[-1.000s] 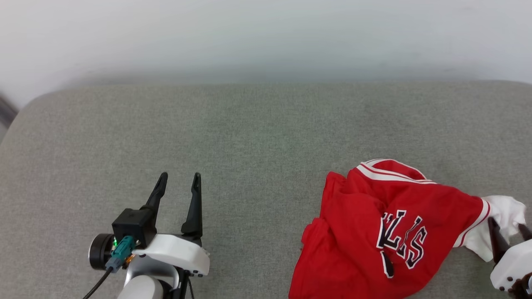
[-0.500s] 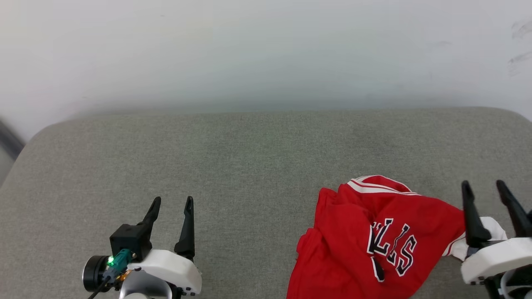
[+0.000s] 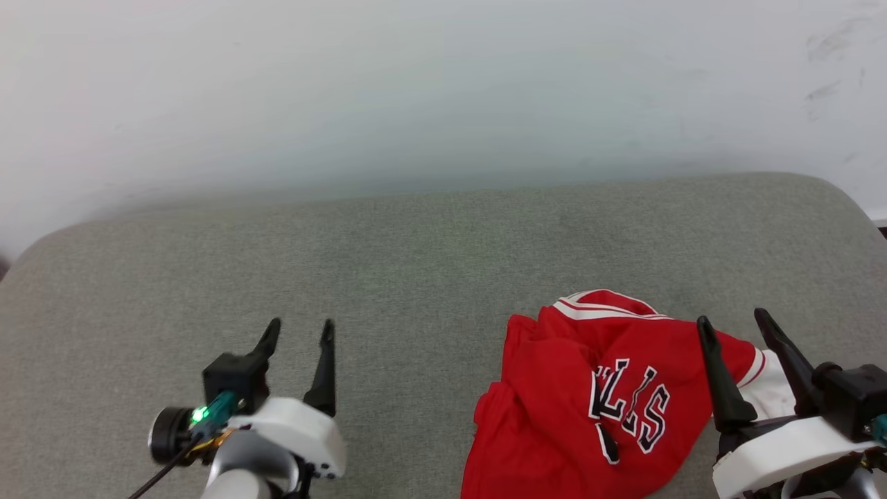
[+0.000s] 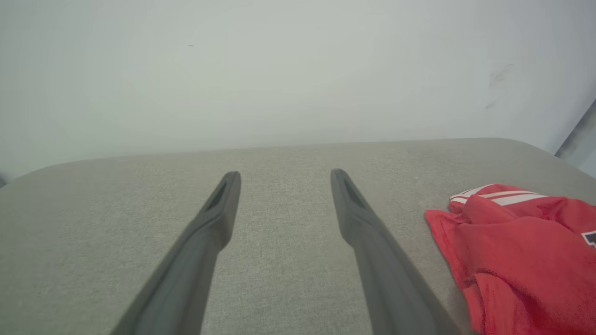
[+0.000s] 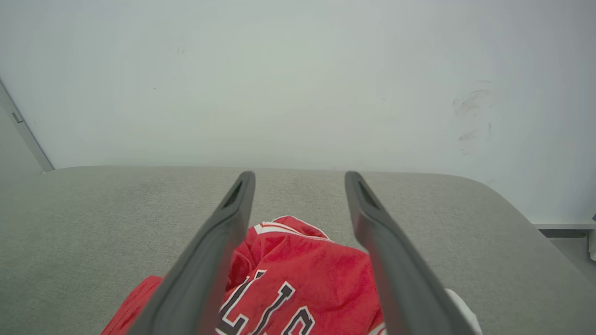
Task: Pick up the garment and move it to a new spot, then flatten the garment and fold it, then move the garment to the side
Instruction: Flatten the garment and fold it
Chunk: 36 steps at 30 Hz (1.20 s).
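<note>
- Lifted off the white sleeve end where it sat low a second ago, the right end effector now stands over the red shirt with its two dark fingers spread wide and nothing held between them.
- Crumpled rather than flat, the shirt lies on the right front part of the grey fabric-covered tabletop; its near edge runs off the bottom of the head view.
- Black, white-outlined lettering faces up across the bunched chest, partly lost in folds, and a band of white-striped trim curves along the far edge of the heap.
- From the right wrist camera, the shirt shows between and beneath the open fingers of the right end effector, the lettering reaching the bottom of that view.
- Left of the shirt and well apart from it, the left end effector hangs over bare fabric, fingers parted and empty; a green light glows at its wrist.
- Seen from the left wrist, the left end effector points across the tabletop towards the pale wall, with the shirt off to the right side of that view, clear of both fingers.
- Faint dark scuff marks show on the wall behind the tabletop's right end.
</note>
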Available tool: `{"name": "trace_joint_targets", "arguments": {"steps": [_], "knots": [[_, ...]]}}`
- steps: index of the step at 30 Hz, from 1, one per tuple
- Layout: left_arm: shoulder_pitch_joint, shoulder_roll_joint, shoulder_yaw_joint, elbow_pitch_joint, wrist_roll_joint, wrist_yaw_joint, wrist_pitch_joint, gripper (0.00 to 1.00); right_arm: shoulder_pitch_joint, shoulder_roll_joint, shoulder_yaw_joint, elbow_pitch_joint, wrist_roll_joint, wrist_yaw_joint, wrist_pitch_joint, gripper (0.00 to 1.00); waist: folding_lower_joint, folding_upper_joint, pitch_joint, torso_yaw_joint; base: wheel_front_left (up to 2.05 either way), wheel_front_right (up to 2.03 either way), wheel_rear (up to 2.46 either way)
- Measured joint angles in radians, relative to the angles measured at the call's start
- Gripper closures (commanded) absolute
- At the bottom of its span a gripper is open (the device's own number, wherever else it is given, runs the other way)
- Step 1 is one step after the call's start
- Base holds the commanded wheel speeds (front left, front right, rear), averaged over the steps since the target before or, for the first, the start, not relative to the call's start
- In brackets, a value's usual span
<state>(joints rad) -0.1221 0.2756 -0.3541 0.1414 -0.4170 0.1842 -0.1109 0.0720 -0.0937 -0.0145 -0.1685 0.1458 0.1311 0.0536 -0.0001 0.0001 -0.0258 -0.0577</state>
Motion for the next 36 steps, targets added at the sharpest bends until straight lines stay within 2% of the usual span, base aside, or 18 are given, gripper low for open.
{"name": "trace_joint_targets", "arguments": {"steps": [3,8,9,10,15,20,27,28,29,31,32,34,36], "knots": [[-0.062,-0.016,-0.036,0.014,0.000,-0.030,0.033,0.00,0.001,0.001,0.000,-0.012,0.001,0.000,0.010,0.00,0.0000,0.0000,0.009,-0.015,0.00,0.00,0.00],[-0.213,-0.058,-0.111,0.050,0.000,-0.105,0.140,0.00,-0.004,0.002,0.006,-0.036,0.001,0.000,0.013,0.00,0.0000,0.0000,0.048,-0.040,0.00,0.00,0.00],[-0.242,-0.064,-0.131,0.061,0.000,-0.122,0.169,0.00,-0.008,0.002,0.007,-0.039,0.001,0.000,0.012,0.00,0.0001,0.0000,0.060,-0.046,0.00,0.00,0.00],[-0.325,-0.078,-0.181,0.100,0.000,-0.175,0.255,0.00,-0.020,0.004,0.003,-0.040,0.002,0.000,0.006,0.00,0.0001,0.0000,0.097,-0.067,0.00,0.00,0.00],[-0.417,-0.097,-0.258,0.171,-0.011,-0.253,0.399,0.00,-0.042,0.010,0.001,-0.029,0.003,0.000,-0.004,0.00,0.0001,0.0000,0.158,-0.104,0.00,0.00,0.00],[-0.472,-0.096,-0.334,0.241,-0.039,-0.296,0.536,0.00,-0.054,0.016,0.007,-0.020,0.004,0.000,-0.015,0.00,0.0002,0.0000,0.209,-0.139,0.00,0.00,0.00],[-0.514,-0.069,-0.464,0.319,-0.104,-0.312,0.746,0.00,-0.069,0.027,0.008,-0.002,0.005,0.000,-0.026,0.00,0.0003,0.0000,0.254,-0.175,0.00,0.00,0.00],[-0.528,-0.067,-0.478,0.323,-0.119,-0.312,0.771,0.10,-0.070,0.028,0.007,0.000,0.006,0.000,-0.027,0.00,0.0002,0.0000,0.257,-0.177,0.00,0.00,0.00],[-0.539,-0.063,-0.496,0.326,-0.128,-0.312,0.793,0.46,-0.071,0.030,0.006,0.002,0.006,0.000,-0.027,0.00,0.0002,0.0000,0.259,-0.179,0.00,0.00,0.00],[-0.549,-0.057,-0.520,0.327,-0.153,-0.312,0.820,0.77,-0.071,0.031,0.004,0.002,0.006,0.000,-0.031,0.00,0.0002,0.0000,0.259,-0.179,0.00,0.00,0.00],[-0.556,-0.051,-0.537,0.327,-0.158,-0.312,0.824,1.00,-0.071,0.031,0.005,0.002,0.006,0.000,-0.033,0.00,0.0002,0.0000,0.259,-0.178,0.00,0.00,0.00],[-0.563,-0.042,-0.556,0.327,-0.170,-0.313,0.820,1.00,-0.073,0.033,0.006,0.002,0.004,0.000,-0.034,0.00,0.0002,0.0000,0.256,-0.174,0.00,0.00,0.00],[-0.565,-0.034,-0.558,0.330,-0.166,-0.315,0.771,1.00,-0.073,0.034,0.002,-0.002,0.004,0.000,-0.036,0.00,0.0002,0.0000,0.251,-0.166,0.00,0.00,0.00]]}}
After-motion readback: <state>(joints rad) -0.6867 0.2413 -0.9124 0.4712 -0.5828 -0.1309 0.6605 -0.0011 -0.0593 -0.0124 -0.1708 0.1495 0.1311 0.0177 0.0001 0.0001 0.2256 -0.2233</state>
